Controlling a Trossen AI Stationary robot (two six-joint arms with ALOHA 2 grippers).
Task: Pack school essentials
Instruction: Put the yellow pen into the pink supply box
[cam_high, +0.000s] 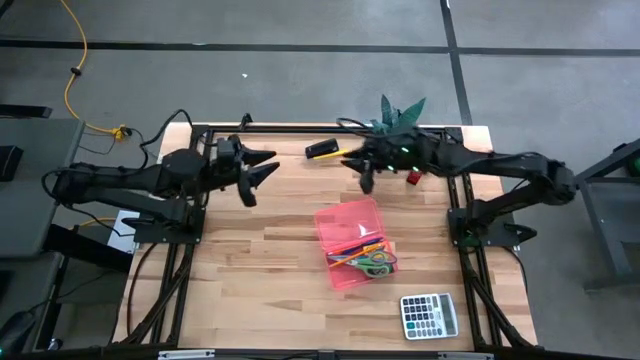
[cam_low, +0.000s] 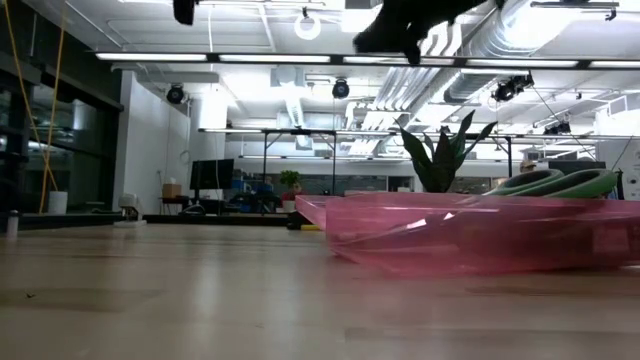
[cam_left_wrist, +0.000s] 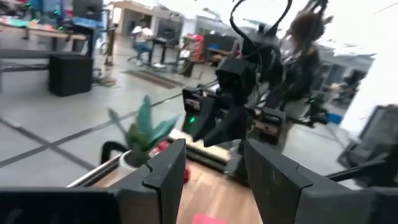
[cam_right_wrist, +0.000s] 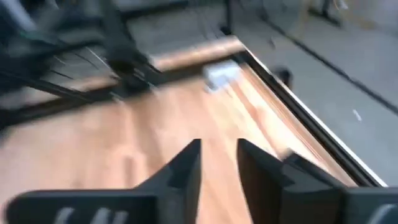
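A translucent pink tray (cam_high: 352, 243) lies on the wooden table and holds green-handled scissors (cam_high: 376, 263) and thin orange and yellow pencils (cam_high: 360, 246). In the low view the green scissor handles (cam_low: 560, 183) rise over the tray's rim (cam_low: 450, 235). My left gripper (cam_high: 274, 165) hovers open over the far left of the table, well clear of the tray. My right gripper (cam_high: 362, 178) hangs above the far middle of the table, beyond the tray, slightly open with nothing between its fingers (cam_right_wrist: 219, 162). In the left wrist view my left gripper (cam_left_wrist: 214, 168) faces the right arm.
A black-and-yellow object (cam_high: 325, 150) lies near the far edge between the grippers. A small red thing (cam_high: 413, 178) sits under the right arm. A potted green plant (cam_high: 398, 115) stands at the far edge. A calculator (cam_high: 428, 315) lies at the near right corner.
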